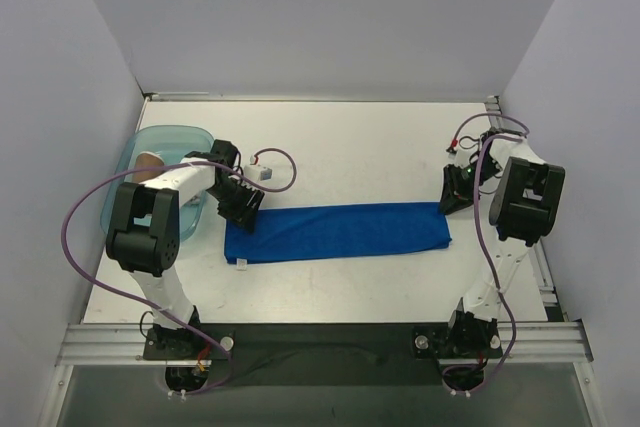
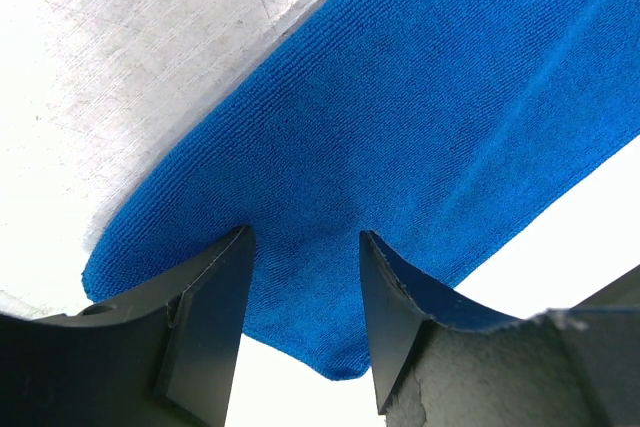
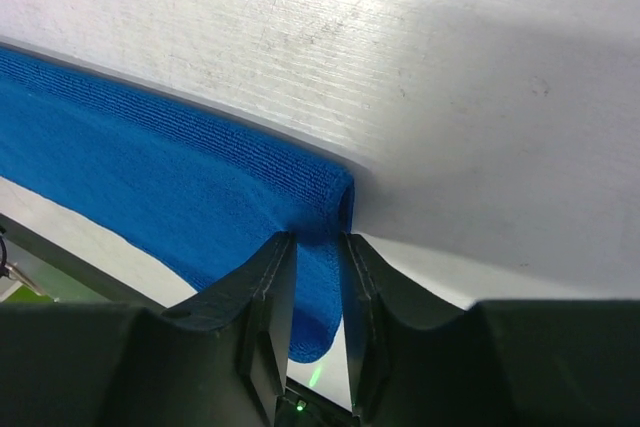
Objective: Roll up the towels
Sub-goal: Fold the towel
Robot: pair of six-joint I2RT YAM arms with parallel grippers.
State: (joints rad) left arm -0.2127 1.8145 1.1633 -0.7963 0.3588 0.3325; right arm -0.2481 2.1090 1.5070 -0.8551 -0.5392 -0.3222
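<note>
The royal-blue towel (image 1: 340,232) lies folded into a long strip across the table's middle, with its white tag (image 1: 241,263) at the near left corner. My left gripper (image 1: 243,209) is at the strip's far left corner. In the left wrist view its jaws stand wide apart, straddling the towel's corner (image 2: 330,247), open. My right gripper (image 1: 455,195) is at the strip's far right corner. In the right wrist view its jaws are close together, closing on the towel's folded edge (image 3: 318,209). A tan cloth (image 1: 148,162) lies in the tub.
A clear teal tub (image 1: 190,135) stands at the left behind my left arm. The small white box (image 1: 266,175) on a purple cable just behind the towel's left end is my left arm's wrist camera. Walls close the table at the back and both sides.
</note>
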